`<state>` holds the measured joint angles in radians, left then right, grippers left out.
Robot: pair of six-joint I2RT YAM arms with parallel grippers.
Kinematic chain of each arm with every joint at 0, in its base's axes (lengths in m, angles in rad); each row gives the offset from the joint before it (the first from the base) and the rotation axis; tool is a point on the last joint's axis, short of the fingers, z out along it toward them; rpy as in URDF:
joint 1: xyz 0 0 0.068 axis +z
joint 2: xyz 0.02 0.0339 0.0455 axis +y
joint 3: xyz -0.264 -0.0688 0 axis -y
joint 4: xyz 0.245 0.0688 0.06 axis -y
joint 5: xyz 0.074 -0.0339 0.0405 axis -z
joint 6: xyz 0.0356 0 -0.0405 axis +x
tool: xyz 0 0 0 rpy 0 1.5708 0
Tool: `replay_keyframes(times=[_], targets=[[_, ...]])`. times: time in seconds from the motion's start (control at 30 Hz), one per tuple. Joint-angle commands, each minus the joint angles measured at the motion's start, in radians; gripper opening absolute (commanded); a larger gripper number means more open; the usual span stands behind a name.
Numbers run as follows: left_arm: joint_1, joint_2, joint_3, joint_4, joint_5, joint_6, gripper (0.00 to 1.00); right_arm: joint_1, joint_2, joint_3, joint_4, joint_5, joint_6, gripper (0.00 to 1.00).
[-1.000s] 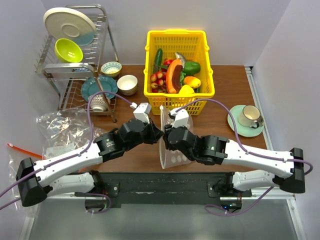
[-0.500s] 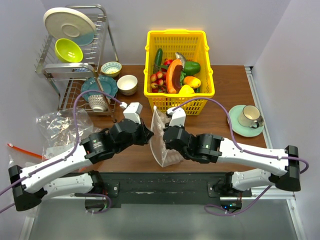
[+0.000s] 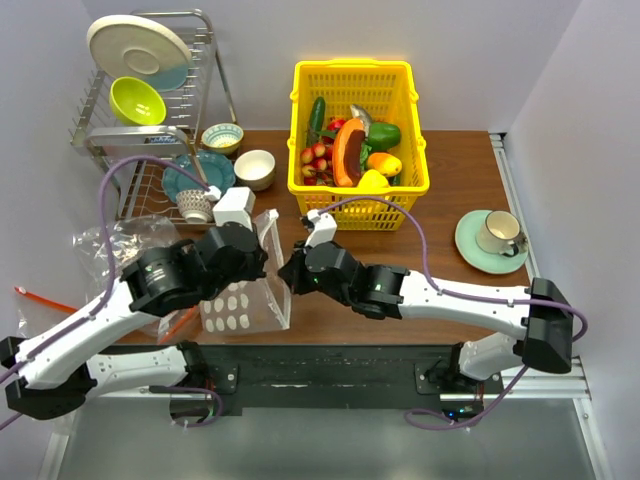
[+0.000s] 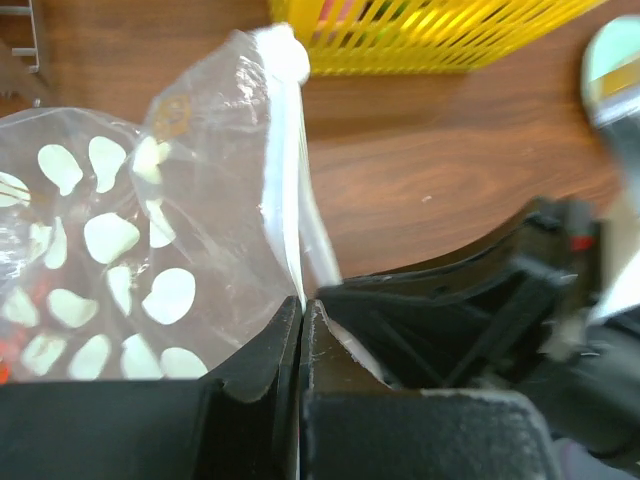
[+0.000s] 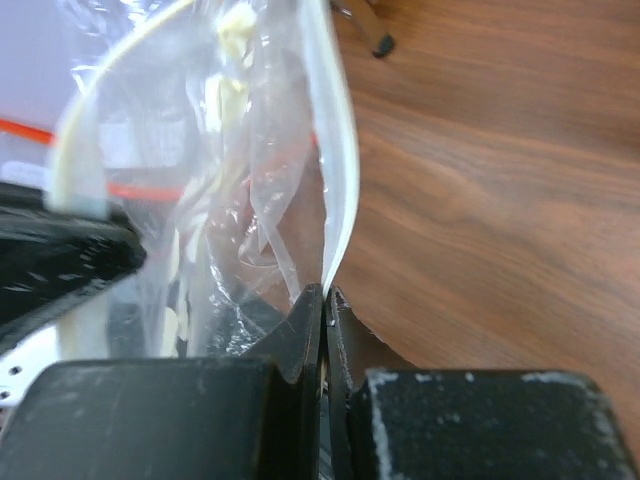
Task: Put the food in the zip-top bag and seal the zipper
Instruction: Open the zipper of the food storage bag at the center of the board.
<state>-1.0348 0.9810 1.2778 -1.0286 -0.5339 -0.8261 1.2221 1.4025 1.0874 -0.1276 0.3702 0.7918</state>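
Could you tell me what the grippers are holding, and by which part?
Both the left gripper and right gripper are shut on the zip-top bag, each pinching its zipper strip.

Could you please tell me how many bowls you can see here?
3: green bowl in the dish rack, patterned bowl beside it, white bowl just nearer; the upturned vessel on the teal plate may be a fourth.

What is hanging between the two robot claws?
The clear dotted zip-top bag. The left gripper and right gripper each pinch its mouth edge, as the top and wrist views show.
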Motion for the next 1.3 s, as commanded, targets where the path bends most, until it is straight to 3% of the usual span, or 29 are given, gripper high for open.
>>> replay_keyframes(times=[0.0, 0.17, 0.33, 0.53, 0.77, 0.97, 1.13, 1.17, 1.27], targets=[[-0.002, 0.015, -0.183, 0.08, 0.006, 0.001, 0.0, -0.007, -0.026, -0.102, 0.083, 0.002, 0.073, 0.0], [-0.002, 0.012, -0.427, 0.313, 0.048, -0.053, 0.0, -0.007, -0.065, -0.245, 0.089, 0.062, 0.124, 0.0], [-0.001, 0.022, -0.488, 0.384, 0.068, -0.074, 0.0, -0.009, -0.109, -0.357, 0.021, 0.15, 0.159, 0.0], [-0.001, 0.027, -0.35, 0.267, 0.068, -0.036, 0.0, -0.009, -0.131, -0.402, -0.052, 0.228, 0.161, 0.0], [-0.002, 0.107, -0.102, -0.035, 0.028, -0.004, 0.0, -0.009, -0.102, -0.422, -0.043, 0.234, 0.167, 0.0], [-0.001, 0.099, -0.11, -0.036, -0.003, -0.007, 0.0, -0.009, -0.091, -0.426, 0.012, 0.181, 0.133, 0.0], [-0.002, 0.061, -0.184, -0.016, -0.058, -0.134, 0.0, -0.007, -0.135, -0.432, 0.088, 0.108, 0.049, 0.01], [-0.002, 0.051, -0.208, 0.014, -0.054, -0.134, 0.0, -0.006, -0.138, -0.419, 0.08, 0.104, 0.04, 0.03], [-0.001, 0.01, -0.253, 0.108, -0.009, -0.082, 0.0, -0.007, -0.152, -0.388, 0.046, 0.078, 0.003, 0.25]])
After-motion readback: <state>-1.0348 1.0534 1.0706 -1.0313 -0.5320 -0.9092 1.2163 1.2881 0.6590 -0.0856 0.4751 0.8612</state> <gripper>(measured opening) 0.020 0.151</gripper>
